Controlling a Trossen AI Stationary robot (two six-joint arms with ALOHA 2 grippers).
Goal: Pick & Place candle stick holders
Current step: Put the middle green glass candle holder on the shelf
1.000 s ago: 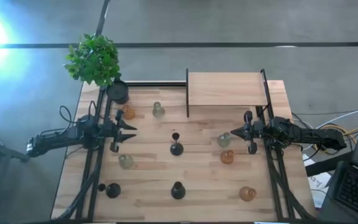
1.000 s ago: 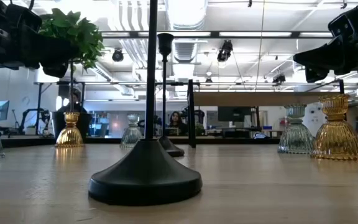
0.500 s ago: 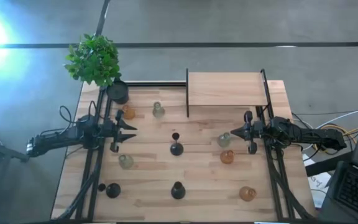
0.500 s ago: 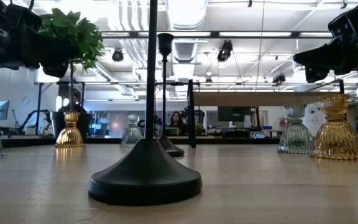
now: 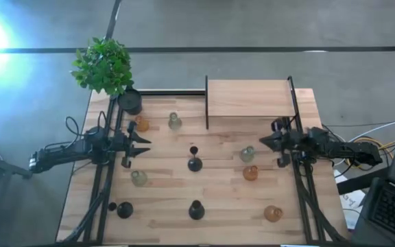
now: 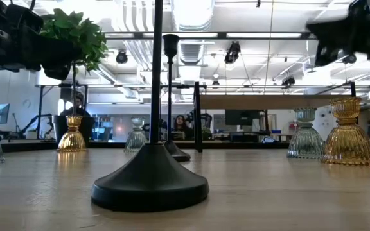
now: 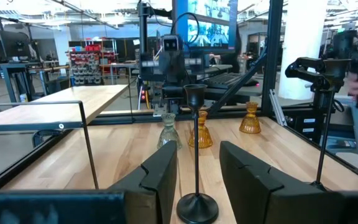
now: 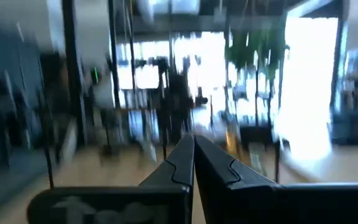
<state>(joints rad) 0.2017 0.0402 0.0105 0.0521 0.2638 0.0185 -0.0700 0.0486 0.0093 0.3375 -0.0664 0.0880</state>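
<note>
Right gripper (image 5: 263, 143) (closed) | beside clear holder (image 5: 247, 154), apart

Wooden slatted table (image 5: 218, 199) carrying scattered candle stick holders: amber glass (image 5: 141, 123), (image 5: 251, 173), (image 5: 273, 213); clear glass (image 5: 175, 121), (image 5: 138, 178), (image 5: 247, 154); black stemmed (image 5: 195, 163), (image 5: 196, 210), (image 5: 124, 209). At the rear edge stand a raised wooden shelf (image 5: 249, 98) and a black pot (image 5: 130, 102) holding a green plant (image 5: 103, 65).

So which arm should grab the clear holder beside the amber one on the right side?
Likely right: its end effector hovers just beside that clear holder; the left end effector sits across the table.
</note>
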